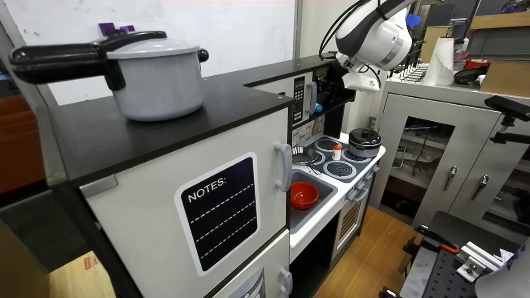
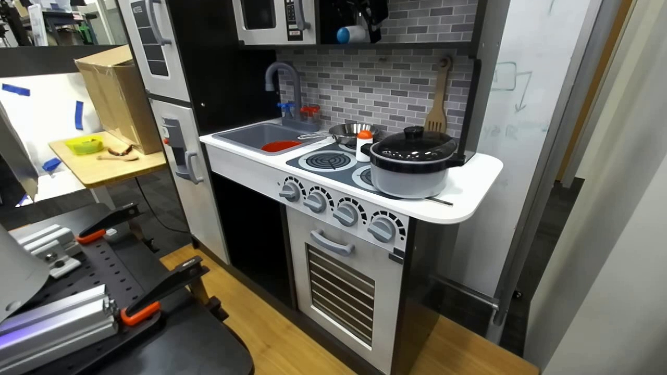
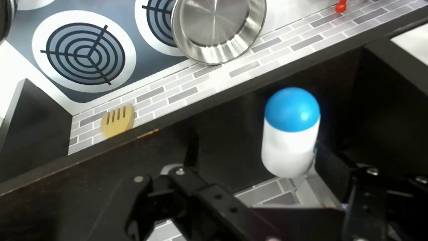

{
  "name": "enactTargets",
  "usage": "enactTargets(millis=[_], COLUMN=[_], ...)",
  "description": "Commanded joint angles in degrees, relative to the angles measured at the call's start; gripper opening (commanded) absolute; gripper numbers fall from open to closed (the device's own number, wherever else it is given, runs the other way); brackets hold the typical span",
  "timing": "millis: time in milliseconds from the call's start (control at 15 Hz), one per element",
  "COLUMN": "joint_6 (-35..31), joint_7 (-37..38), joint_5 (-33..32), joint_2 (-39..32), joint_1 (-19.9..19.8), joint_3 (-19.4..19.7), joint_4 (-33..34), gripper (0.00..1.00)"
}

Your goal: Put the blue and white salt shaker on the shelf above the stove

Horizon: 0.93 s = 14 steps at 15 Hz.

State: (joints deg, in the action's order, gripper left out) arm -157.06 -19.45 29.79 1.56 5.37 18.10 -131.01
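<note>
Standing spread apart in the alcove [image 2: 432,23] above the stove [image 2: 341,176], the fingers [image 3: 334,174] have the blue and white salt shaker [image 3: 291,134] between them, tipped on its side; on the stove sit a lidded pot [image 2: 409,179], a pan [image 3: 214,26] and an orange-capped shaker [image 2: 363,148]

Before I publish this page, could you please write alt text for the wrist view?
A white shaker with a blue cap appears within the open black pincer, nearer its picture-right side. Higher in the frame are stove burners, a metal pan and a wooden spatula.
</note>
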Motion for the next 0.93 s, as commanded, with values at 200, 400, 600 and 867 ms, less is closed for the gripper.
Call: enactTargets(millis=[200, 400, 600, 867], joint_6=[0.2, 0.1, -0.4, -0.4], joint_7=[-1.3, -3.7, -4.3, -3.6], joint_5=[0.7, 0.5, -0.9, -3.0], joint_2=[1.1, 4.5, 9.0, 14.9], joint_1=[0.1, 0.2, 0.0, -0.8], joint_3=[0.0, 0.0, -0.1, -0.4], joint_4=[-0.5, -2.8, -6.1, -11.1], gripper=[0.98, 1.00, 1.00, 1.00])
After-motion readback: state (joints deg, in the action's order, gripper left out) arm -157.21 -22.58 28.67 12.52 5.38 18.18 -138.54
